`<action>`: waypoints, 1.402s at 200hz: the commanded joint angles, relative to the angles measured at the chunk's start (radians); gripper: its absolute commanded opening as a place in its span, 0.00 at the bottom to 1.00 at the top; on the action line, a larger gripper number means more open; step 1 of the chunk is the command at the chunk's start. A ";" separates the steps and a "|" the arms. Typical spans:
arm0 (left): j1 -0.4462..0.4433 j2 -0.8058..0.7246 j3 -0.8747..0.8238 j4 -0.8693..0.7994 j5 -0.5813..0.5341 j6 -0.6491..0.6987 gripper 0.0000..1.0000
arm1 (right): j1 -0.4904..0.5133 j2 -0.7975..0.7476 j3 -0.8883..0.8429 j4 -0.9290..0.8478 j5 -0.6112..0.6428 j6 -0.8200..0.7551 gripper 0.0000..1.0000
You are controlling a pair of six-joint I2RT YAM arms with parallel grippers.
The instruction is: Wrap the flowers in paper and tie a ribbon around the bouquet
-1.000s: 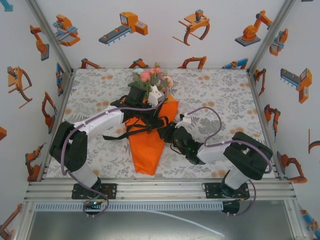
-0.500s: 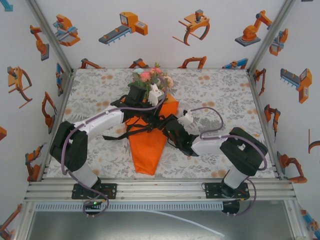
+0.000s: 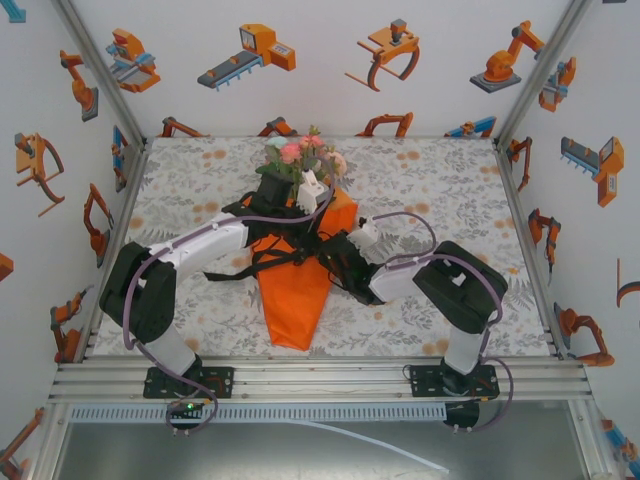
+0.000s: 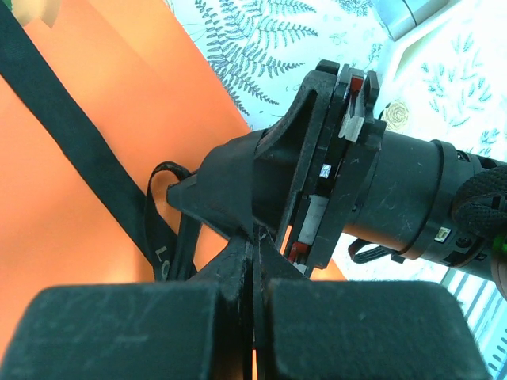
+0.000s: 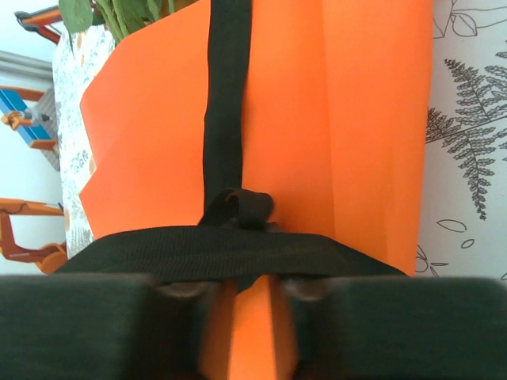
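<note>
The bouquet (image 3: 295, 295) is an orange paper (image 5: 341, 119) cone lying on the table with its tip toward me. The flowers (image 3: 303, 153) show pink and green at its far, wide end. A black ribbon (image 5: 226, 103) runs along the cone to a knot-like loop, and a band of it lies across my right fingertips. My right gripper (image 5: 247, 289) (image 3: 330, 258) sits at the cone's right edge, jaws narrowly apart with orange paper showing between them. My left gripper (image 4: 253, 237) (image 3: 308, 235) is shut on a thin strip of ribbon (image 4: 79, 142), tip to tip with the right gripper (image 4: 190, 190).
The floral tablecloth (image 3: 450, 190) has free room left and right of the cone. Printed walls enclose three sides. An aluminium rail (image 3: 320, 378) carrying both arm bases runs along the near edge.
The right arm has swung left and folded in, bringing its gripper up against the cone's right side near the left gripper. The left arm and the bouquet have stayed put.
</note>
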State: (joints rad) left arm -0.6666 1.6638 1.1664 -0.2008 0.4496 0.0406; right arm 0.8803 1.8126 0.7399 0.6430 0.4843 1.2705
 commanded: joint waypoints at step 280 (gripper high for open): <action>0.046 -0.106 -0.034 -0.032 -0.059 0.064 0.49 | 0.188 -0.782 -0.438 -0.023 0.107 -0.618 0.00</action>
State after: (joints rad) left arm -0.6323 1.5600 1.0389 -0.2470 0.4080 0.1047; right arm 1.0668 1.0519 0.2955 0.6647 0.6449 0.7132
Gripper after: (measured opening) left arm 0.481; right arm 0.003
